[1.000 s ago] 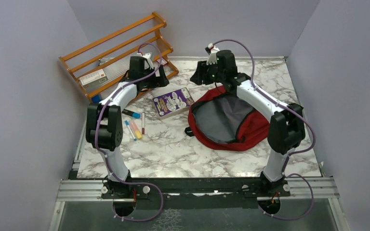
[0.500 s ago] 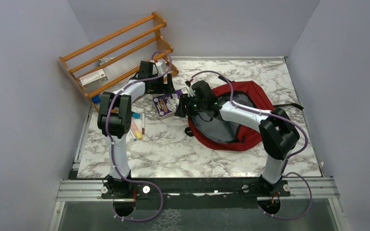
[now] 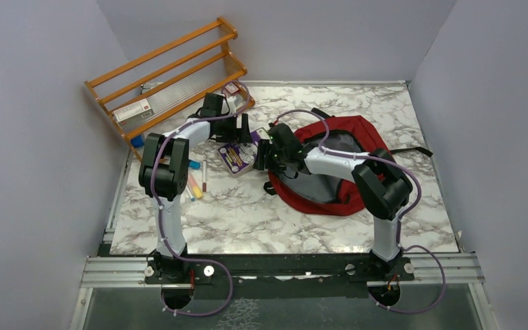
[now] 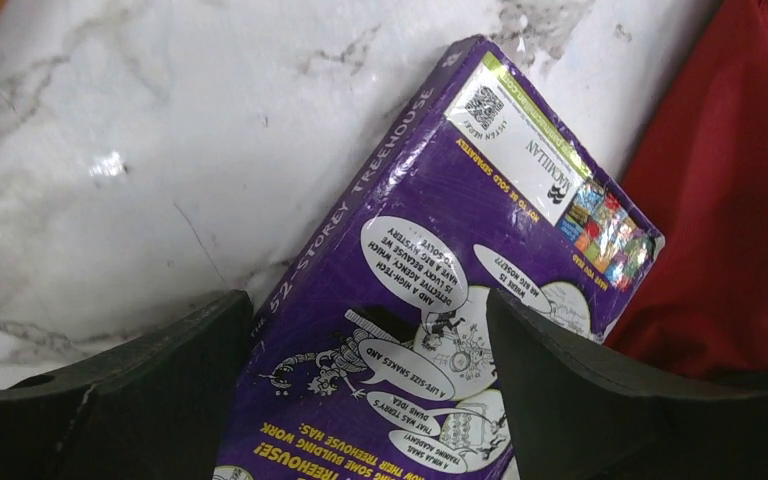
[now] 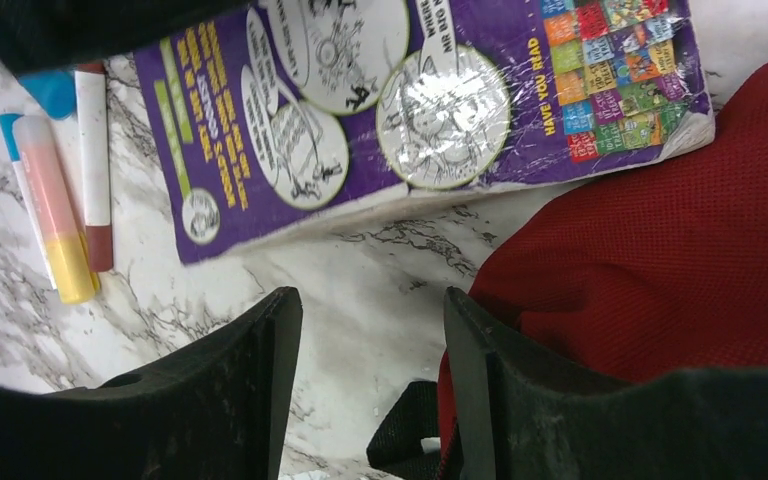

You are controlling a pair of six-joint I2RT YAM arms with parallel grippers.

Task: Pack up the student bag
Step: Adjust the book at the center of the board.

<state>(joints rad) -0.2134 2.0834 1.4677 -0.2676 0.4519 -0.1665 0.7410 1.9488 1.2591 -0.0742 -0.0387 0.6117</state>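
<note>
A white marble-patterned tabletop (image 3: 247, 220) is enclosed by plain lilac-grey walls (image 3: 34, 137) at 9, 12 and 3 o'clock. An orange wooden rack (image 3: 159, 53) is set at 11 o'clock. A metal rail (image 3: 282, 271) is fixed at 6 o'clock.

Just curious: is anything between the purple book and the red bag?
Nothing lies on the marble between the purple book and the student bag; they sit side by side. Only the right gripper hangs over that gap.
</note>
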